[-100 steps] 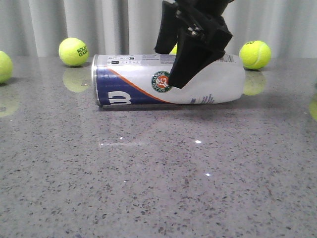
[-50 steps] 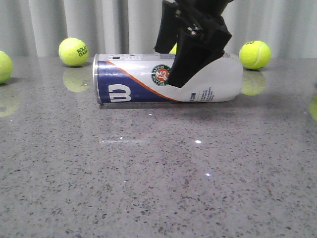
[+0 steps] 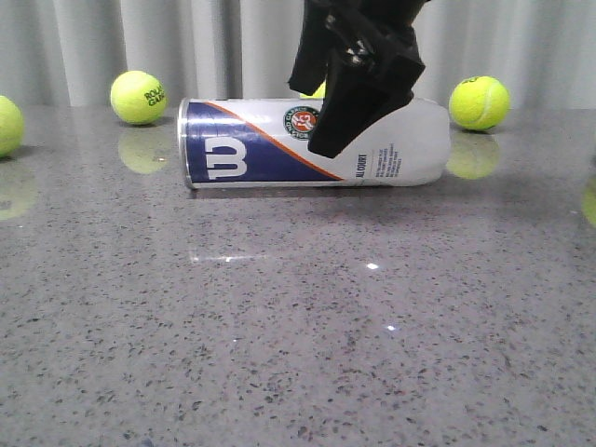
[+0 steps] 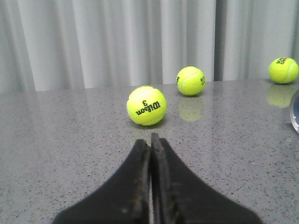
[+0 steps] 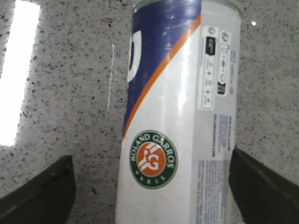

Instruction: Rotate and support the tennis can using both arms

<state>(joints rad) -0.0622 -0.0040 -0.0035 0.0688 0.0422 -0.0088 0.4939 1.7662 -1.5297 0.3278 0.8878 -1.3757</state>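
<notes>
The tennis can (image 3: 270, 149) lies on its side on the grey table, its metal-rimmed end to the left and the white "W" and round badge facing the front camera. My right gripper (image 3: 313, 121) comes down over the can's middle, open, with one finger on each side. In the right wrist view the can (image 5: 182, 93) runs between the fingers of that gripper (image 5: 152, 161); one finger stands clear of it with table showing between, and the other sits right at its side. My left gripper (image 4: 150, 141) is shut on nothing, low over bare table away from the can.
Yellow-green tennis balls rest at the back of the table: one at left (image 3: 138, 97), one at the left edge (image 3: 6, 125), one at right (image 3: 479, 102). Three balls lie ahead of the left gripper. A grey curtain hangs behind.
The can has rolled away from the front camera: the "W" and badge have risen on its side and text has come into view. The right gripper has barely moved.
</notes>
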